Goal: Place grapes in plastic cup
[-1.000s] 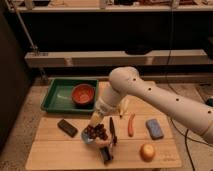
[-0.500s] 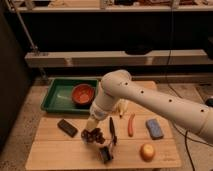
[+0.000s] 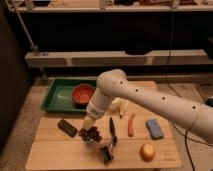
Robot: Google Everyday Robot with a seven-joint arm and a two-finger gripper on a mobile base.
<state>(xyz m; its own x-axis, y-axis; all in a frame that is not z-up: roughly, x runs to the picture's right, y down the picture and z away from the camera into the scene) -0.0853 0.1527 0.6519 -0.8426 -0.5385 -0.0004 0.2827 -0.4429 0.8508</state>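
I read the gripper as held well above the counter, just right of the dark block, with the grapes bunched at its tip. Whether the jaws are clamped on the bunch or only resting against it, I cannot tell; the arm's wrist hides them.

The cup worries me most. I can make out only a hint of pale blue under the grapes, right of the block, and I cannot confirm where its rim lies. If the bunch is off-centre over that rim, letting go could drop the grapes on the edge, tip the light cup, and send fruit rolling across the counter.

Clutter is the second risk. A black tool lies just right of and below the grapes, and a thin dark blade-like piece stands close on the right. A sideways retreat could knock either one into the cup.

Further right of the block lie a sausage, a blue sponge and an orange fruit; above the block a green tray holds a red bowl. These are well apart, so I judge them safe unless the elbow swings wide.

A dangling stem could also snag on the jaws and drag the bunch back out as I lift.
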